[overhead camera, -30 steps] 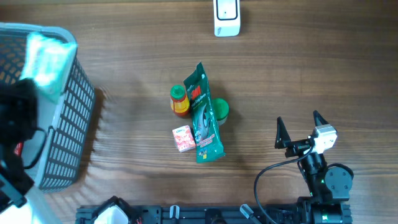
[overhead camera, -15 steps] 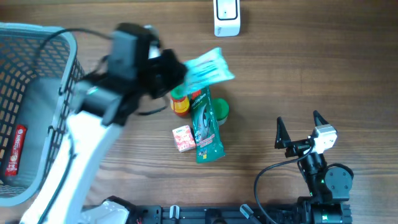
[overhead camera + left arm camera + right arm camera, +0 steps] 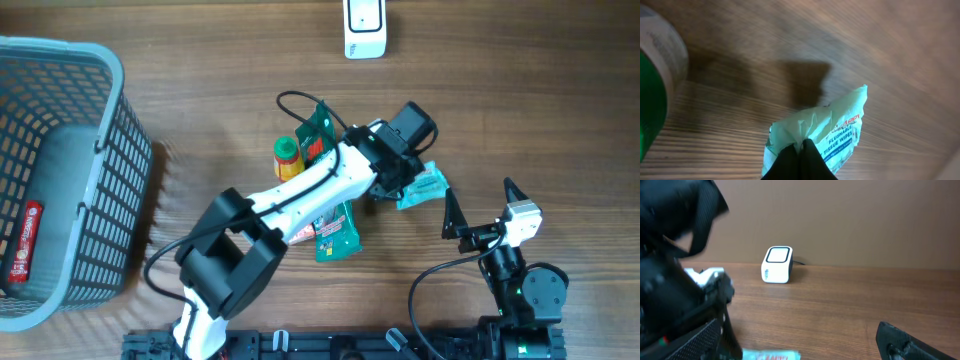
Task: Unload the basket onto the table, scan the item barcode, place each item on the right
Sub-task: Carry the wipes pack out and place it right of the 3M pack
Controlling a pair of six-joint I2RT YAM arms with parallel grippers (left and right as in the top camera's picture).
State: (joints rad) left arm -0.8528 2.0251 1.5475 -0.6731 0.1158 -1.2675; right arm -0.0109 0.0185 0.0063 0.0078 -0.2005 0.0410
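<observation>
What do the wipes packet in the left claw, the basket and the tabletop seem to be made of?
Wipes packet: thin plastic film, slightly glossy; it crumples where pinched.
Basket: probably moulded plastic, matte grey; rigid open lattice.
Tabletop: wood or wood-look laminate, satin; brown grain streaks.

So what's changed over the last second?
The left arm swung the pale teal wipes packet away from the grey mesh basket, rightward across the table past the green pouch, to a spot near the right arm. Its jaws stay shut on the packet. The right arm with jaws open, the white box-shaped scanner, the basket and the pouch have not moved.
</observation>
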